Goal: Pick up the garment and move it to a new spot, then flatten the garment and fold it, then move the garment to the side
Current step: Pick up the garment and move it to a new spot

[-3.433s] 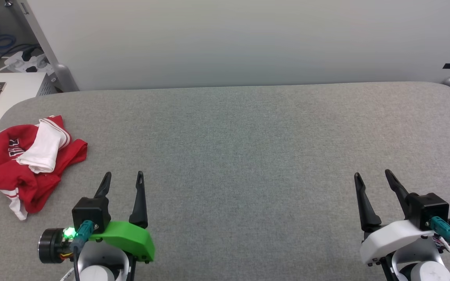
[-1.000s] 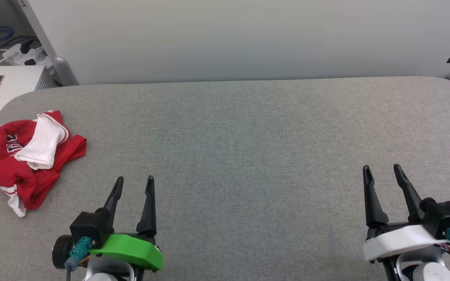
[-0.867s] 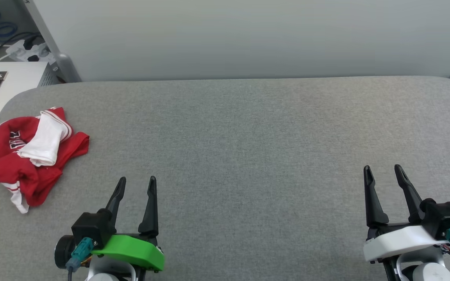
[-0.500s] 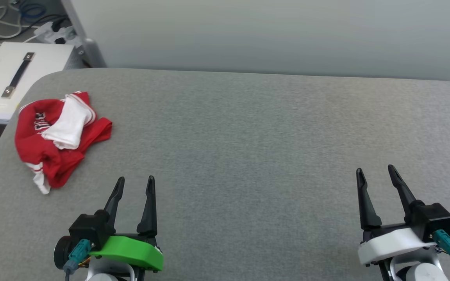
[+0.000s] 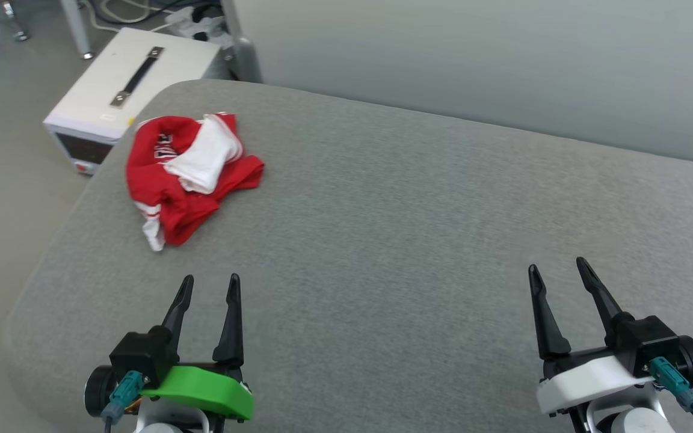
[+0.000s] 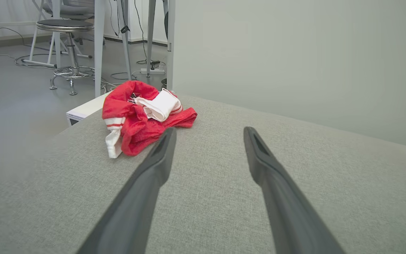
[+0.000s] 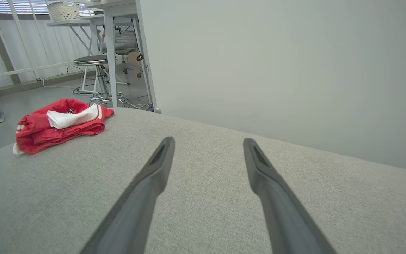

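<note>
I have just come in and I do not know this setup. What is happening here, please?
A two-armed robot faces a grey cloth-covered table. A crumpled red and white garment lies near the table's far left corner, untouched. The left gripper and the right gripper both hover open and empty, apart from it.

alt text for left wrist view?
A crumpled red garment with a white sleeve lies near the far left corner of the grey table, ahead and left of the open left gripper. Behind it stand a stool and a pale wall.
</note>
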Controlling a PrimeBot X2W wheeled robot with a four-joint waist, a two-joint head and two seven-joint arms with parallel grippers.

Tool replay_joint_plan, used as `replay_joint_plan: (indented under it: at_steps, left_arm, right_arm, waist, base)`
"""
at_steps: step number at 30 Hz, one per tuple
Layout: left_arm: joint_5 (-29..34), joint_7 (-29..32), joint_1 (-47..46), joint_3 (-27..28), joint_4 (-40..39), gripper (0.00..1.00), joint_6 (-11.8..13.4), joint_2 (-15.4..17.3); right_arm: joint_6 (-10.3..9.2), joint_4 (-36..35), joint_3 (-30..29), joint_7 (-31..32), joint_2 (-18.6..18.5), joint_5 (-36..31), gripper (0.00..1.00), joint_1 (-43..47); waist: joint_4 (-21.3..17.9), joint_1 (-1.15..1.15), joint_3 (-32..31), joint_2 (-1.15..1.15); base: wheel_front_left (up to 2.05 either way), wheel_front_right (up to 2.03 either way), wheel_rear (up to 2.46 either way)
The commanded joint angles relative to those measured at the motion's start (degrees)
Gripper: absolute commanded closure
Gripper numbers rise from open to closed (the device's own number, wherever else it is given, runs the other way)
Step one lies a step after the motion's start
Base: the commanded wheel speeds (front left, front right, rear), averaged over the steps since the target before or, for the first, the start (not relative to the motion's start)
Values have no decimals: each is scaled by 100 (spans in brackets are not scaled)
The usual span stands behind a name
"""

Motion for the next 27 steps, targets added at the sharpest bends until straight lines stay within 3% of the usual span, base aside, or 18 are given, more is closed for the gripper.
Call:
replay_joint_plan:
  at_steps: [1,14,27]
  left_arm:
    - [47,-34,91,25,1,0,-1,-26]
    - [31,-34,142,54,8,0,13,-26]
    - [-109,-34,152,54,57,0,8,-26]
  right_arm:
    - [-8,20,38,-34,-6,17,0,14]
    - [-8,75,117,-34,-6,69,0,39]
    - [-8,187,212,-34,-6,44,0,-7]
  waist:
    - [468,0,-66,0]
    - [1133,0,-121,0]
    - [1176,0,0,0]
  base:
    - [0,0,0]
    - [0,0,0]
    - [0,0,0]
